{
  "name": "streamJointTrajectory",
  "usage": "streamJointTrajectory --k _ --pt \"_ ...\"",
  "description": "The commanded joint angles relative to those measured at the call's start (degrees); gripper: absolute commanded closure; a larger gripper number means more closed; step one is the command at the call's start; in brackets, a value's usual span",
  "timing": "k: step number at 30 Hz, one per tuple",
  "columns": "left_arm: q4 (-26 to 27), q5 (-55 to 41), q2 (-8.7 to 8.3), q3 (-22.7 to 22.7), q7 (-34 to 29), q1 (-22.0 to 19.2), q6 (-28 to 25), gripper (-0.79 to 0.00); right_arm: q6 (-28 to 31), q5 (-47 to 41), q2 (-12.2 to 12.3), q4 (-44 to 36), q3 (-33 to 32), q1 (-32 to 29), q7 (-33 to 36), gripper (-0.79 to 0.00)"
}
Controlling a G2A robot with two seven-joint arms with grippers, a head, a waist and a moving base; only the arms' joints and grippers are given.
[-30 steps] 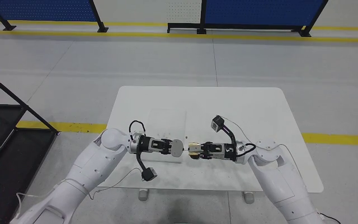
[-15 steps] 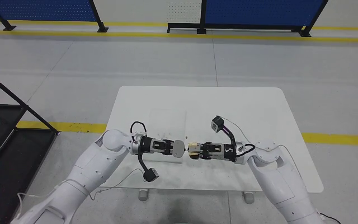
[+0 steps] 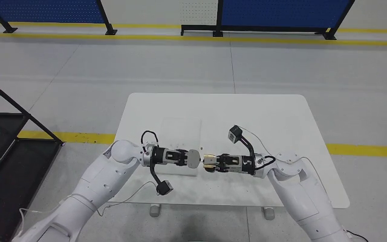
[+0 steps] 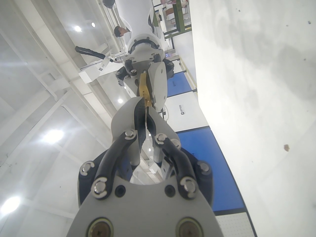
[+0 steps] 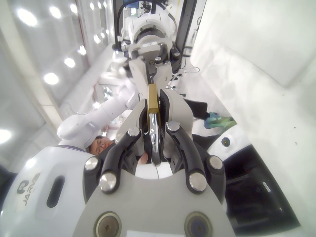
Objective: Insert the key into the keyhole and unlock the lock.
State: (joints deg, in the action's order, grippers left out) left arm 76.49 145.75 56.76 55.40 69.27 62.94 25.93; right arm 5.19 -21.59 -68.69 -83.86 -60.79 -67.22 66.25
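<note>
Top view: key [image 4: 147, 111] in left pincer [image 3: 193, 159], lock [image 5: 152, 98] in right pincer [image 3: 208, 162]

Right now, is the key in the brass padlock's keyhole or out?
Cannot tell. The thin metal key in the left tool reaches the brass padlock, but where they meet is hidden.

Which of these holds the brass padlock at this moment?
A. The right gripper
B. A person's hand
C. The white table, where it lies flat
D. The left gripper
A: in the right wrist view the brass padlock is clamped between the fingers of the right gripper, with its shackle toward the wrist. The left gripper faces it, pinching the key.
</note>
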Motion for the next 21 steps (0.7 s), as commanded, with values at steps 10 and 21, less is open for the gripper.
streamJointTrajectory --k 10,21 --pt "-0.38 -0.32 0.12 -0.13 -0.45 -0.1 -0.07 0.0 0.33 -0.01 0.29 -0.2 0.29 -0.03 -0.43 0.0" --pt "-0.63 -1.62 0.12 0.09 0.98 -0.35 -0.13 -0.785 0.51 -0.38 0.52 -0.1 0.42 -0.05 -1.31 0.0"
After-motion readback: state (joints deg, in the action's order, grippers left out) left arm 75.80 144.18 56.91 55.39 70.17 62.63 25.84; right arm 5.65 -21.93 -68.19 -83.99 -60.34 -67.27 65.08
